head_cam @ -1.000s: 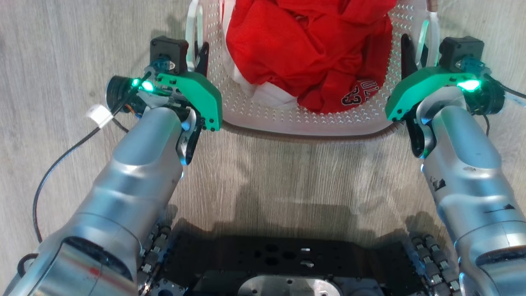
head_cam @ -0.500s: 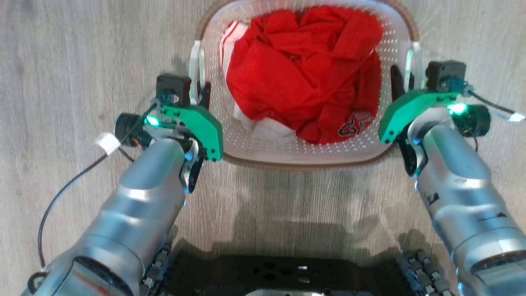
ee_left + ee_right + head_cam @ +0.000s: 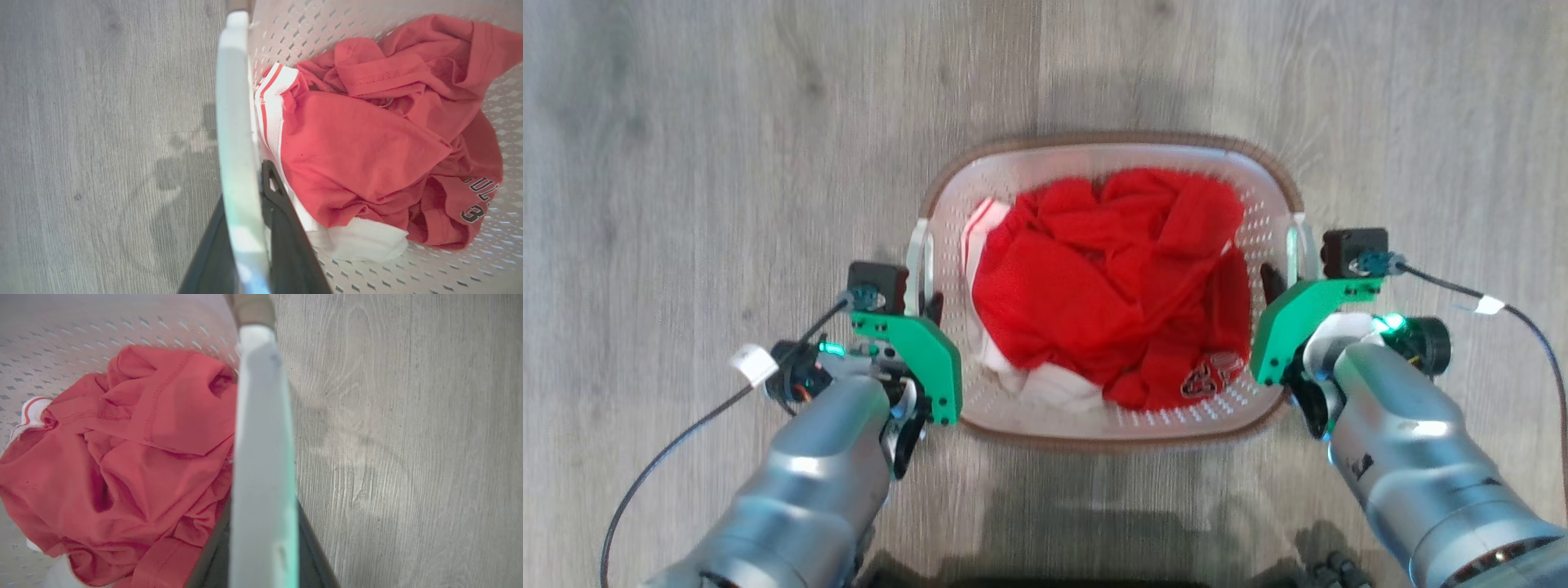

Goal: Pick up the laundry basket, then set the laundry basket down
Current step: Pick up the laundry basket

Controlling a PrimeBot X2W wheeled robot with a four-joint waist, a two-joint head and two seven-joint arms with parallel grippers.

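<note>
The laundry basket [image 3: 1111, 145], white and perforated with a brown rim, shows whole in the middle of the head view. It holds crumpled red and white clothes [image 3: 1111, 278]. My left gripper [image 3: 927, 298] is shut on the basket's left white handle [image 3: 235, 122], one dark finger [image 3: 278, 204] inside the wall and one outside. My right gripper [image 3: 1282, 278] is shut on the right white handle [image 3: 261, 437], its fingers [image 3: 314, 559] on either side of it. Whether the basket touches the floor I cannot tell.
Grey wood-look floor [image 3: 686, 163] lies all around the basket. Black cables [image 3: 670, 457] trail from both wrists. The basket's shadow [image 3: 1094, 506] falls on the floor between my forearms.
The whole head view has shifted: the basket now shows complete, smaller and lower in the picture, and my base has dropped out of it. Both grippers stay on the handles.
</note>
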